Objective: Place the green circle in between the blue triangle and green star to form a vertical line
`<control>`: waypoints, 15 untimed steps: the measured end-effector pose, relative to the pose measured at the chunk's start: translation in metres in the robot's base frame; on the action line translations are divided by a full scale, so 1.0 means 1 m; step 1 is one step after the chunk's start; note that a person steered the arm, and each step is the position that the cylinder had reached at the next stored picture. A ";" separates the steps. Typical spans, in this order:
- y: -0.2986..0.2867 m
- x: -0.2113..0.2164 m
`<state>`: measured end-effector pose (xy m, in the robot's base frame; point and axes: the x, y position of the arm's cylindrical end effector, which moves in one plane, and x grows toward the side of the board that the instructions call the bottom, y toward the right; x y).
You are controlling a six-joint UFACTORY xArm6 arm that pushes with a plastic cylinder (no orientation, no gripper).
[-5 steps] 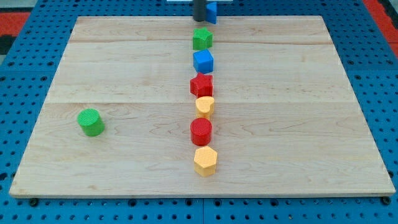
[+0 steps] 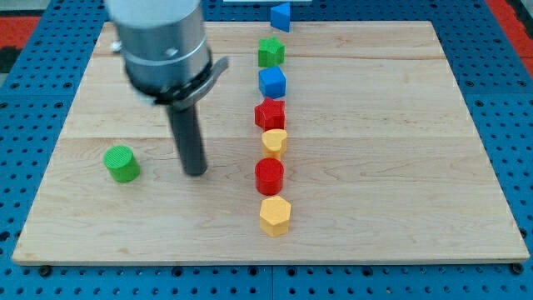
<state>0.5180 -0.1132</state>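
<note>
While green circle (image 2: 122, 163) is sitting near worktop (image 2: 400, 192) left edge, my tip (image 2: 196, 172) is standing upright just right of it, apart; no claw showing.

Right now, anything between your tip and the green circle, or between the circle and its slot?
Nothing sits between my tip and the green circle to its left. The slot between the blue triangle and green star looks narrow, but no block blocks the path there.

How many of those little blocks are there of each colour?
Green: 2, the green circle and green star
Blue: 2, the blue triangle and blue cube
Red: 2, the red star and red cylinder
Yellow: 2, the upper yellow block and yellow hexagon
Total: 8
</note>
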 end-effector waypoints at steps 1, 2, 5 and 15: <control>-0.058 0.032; -0.088 0.008; -0.051 -0.161; 0.078 -0.265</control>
<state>0.2528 -0.0353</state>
